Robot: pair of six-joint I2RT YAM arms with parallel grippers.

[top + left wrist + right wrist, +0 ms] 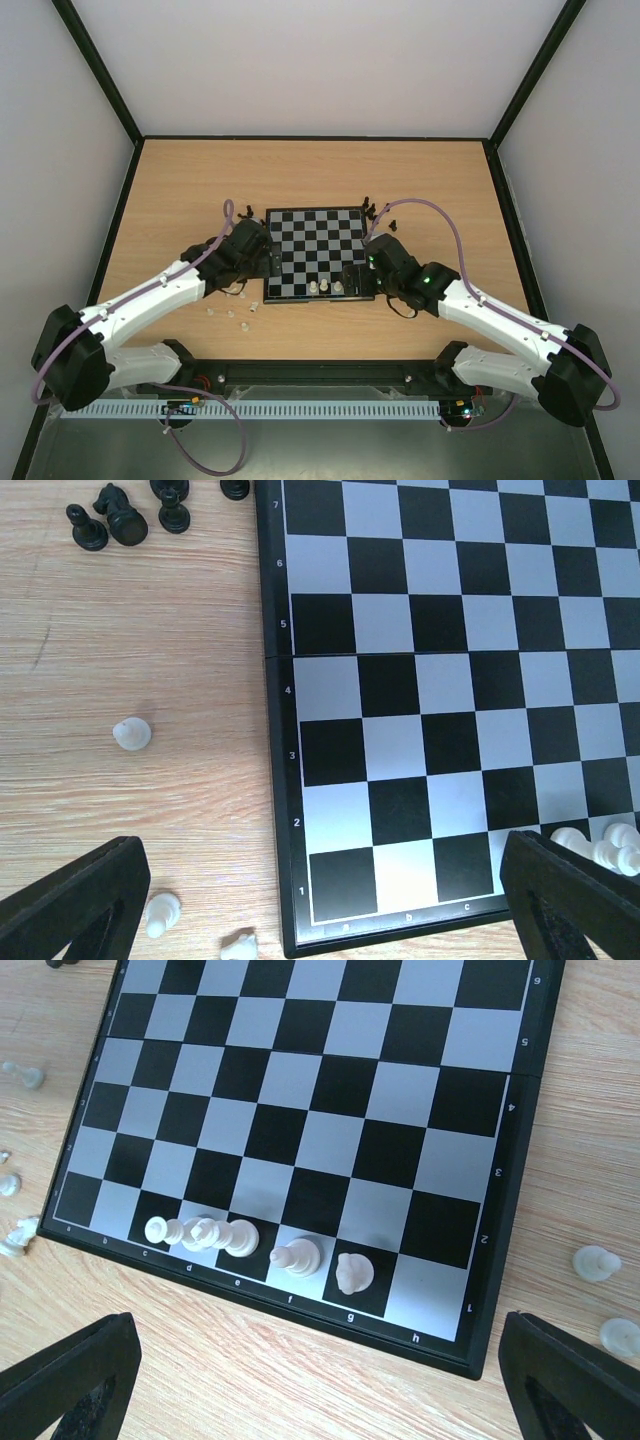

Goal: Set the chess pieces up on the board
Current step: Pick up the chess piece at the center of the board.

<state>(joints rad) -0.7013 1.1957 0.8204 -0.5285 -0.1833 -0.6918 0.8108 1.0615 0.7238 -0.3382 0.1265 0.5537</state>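
The board (318,240) lies flat mid-table between the arms; the left gripper (320,905) and the right gripper (320,1385) are both spread wide and hold nothing. The white pieces (215,1233) on the near row stand crowded, some touching, so a finger lowered beside them would likely topple several. A nudge could send the loose white piece (131,734) rolling. The border carries rank numbers and file letters a to h; no brand shows
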